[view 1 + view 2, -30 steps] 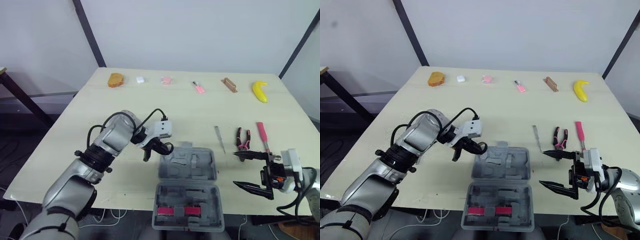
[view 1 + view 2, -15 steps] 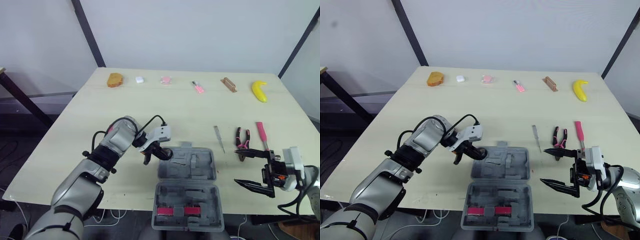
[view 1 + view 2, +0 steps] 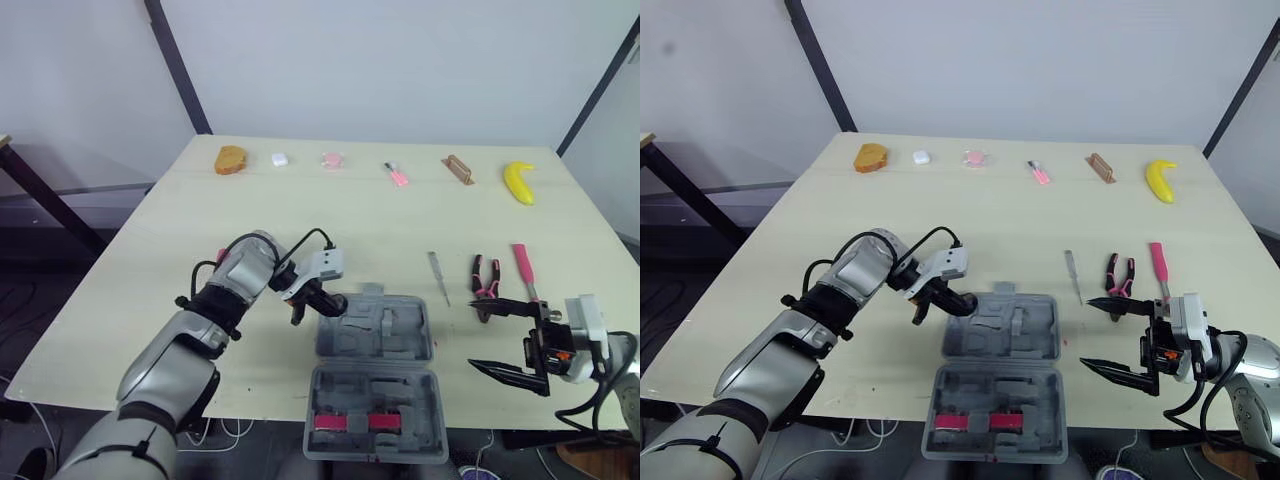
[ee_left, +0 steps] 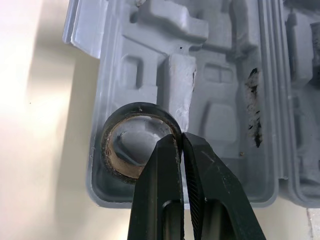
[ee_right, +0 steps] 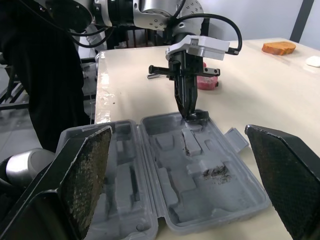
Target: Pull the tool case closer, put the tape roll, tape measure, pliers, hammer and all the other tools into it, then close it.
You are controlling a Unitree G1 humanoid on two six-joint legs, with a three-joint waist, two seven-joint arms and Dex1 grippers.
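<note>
The grey tool case lies open near the table's front edge, with moulded recesses in both halves. My left gripper is shut on the rim of a black tape roll, holding it over the left corner of the case's far half. I cannot tell whether the roll touches the tray. My right gripper stands open to the right of the case, holding nothing. Pliers, a pink-handled hammer and a thin metal tool lie on the table beyond it.
Two red pieces sit in the case's near half. Along the far edge lie an orange item, a white item, a pink item, a small pink tool, a brown piece and a banana.
My left gripper has lowered the tape roll a little, over the case's left corner. The right gripper has not moved and stays open.
</note>
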